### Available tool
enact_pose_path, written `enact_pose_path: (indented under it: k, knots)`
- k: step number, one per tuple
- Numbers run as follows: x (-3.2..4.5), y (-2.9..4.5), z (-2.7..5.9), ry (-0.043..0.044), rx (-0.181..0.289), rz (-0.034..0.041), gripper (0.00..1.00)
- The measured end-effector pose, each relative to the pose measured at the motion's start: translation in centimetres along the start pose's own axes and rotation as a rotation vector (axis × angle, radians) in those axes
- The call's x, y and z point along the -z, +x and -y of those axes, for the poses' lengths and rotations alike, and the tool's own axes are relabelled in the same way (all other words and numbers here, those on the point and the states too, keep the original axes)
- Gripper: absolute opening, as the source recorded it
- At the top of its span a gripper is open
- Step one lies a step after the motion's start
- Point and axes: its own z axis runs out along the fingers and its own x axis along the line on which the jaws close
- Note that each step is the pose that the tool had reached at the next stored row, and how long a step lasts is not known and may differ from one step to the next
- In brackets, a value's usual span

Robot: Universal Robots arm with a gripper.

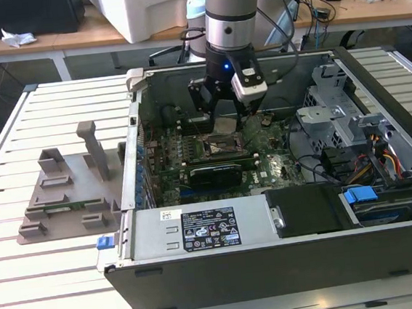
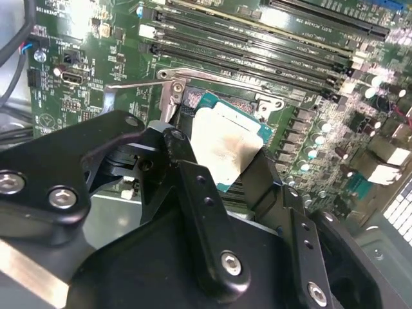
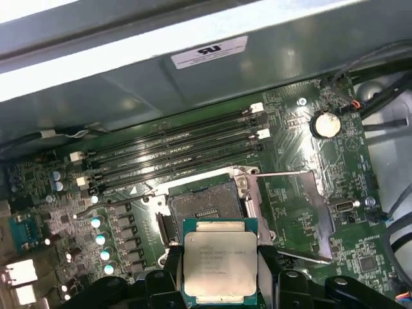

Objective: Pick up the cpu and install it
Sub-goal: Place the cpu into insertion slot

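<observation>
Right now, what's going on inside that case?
The arm's gripper has its jaws shut on the cpu, holding it above the empty socket on the motherboard inside the open computer case. The socket's metal retention frame is swung open to one side. The cpu is not seated yet.

1. The case (image 1: 289, 263) lies open on top. The tool (image 1: 224, 120) hangs inside it over the board, clamped on the cpu (image 3: 219, 264).
2. The socket (image 3: 203, 207) near the cpu lies bare, with its hinged frame (image 3: 251, 203) swung open to one side.
3. Low memory slots (image 3: 174, 138) run between the socket and the case wall.
4. In the exterior view, a black card (image 1: 211, 174) lies just on the socket's near side. A drive cage (image 1: 333, 106) stands at the exterior view's right.
</observation>
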Motion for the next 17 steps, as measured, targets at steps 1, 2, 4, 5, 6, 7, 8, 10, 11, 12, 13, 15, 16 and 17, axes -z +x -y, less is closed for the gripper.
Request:
enact_pose_path:
  k: [1, 2, 4, 5, 6, 7, 8, 10, 11, 12, 13, 15, 16, 17]
  knots:
    - [0.00, 0.00, 0.00, -0.0001, -0.012, -0.0003, 0.55]
    - [0.00, 0.00, 0.00, -0.0002, -0.024, -0.0006, 0.55]
    - [0.00, 0.00, 0.00, -0.0007, -0.055, -0.0015, 0.55]
    - [0.00, 0.00, 0.00, -0.0007, -0.067, -0.0019, 0.55]
    - [0.00, 0.00, 0.00, -0.0009, -0.076, -0.0021, 0.55]
    - [0.00, 0.00, 0.00, -0.0011, -0.093, -0.0026, 0.55]
    - [0.00, 0.00, 0.00, -0.0012, -0.117, -0.0033, 0.55]
    - [0.00, 0.00, 0.00, -0.0016, -0.152, -0.0043, 0.55]
    - [0.00, 0.00, 0.00, -0.0018, -0.166, -0.0047, 0.55]
    - [0.00, 0.00, 0.00, -0.0020, -0.184, -0.0052, 0.55]
    - [0.00, 0.00, 0.00, -0.0022, -0.201, -0.0056, 0.55]
    - [0.00, 0.00, 0.00, -0.0024, -0.230, -0.0065, 0.55]
    - [0.00, 0.00, 0.00, -0.0026, -0.243, -0.0068, 0.55]
    - [0.00, 0.00, 0.00, -0.0027, -0.258, -0.0071, 0.55]
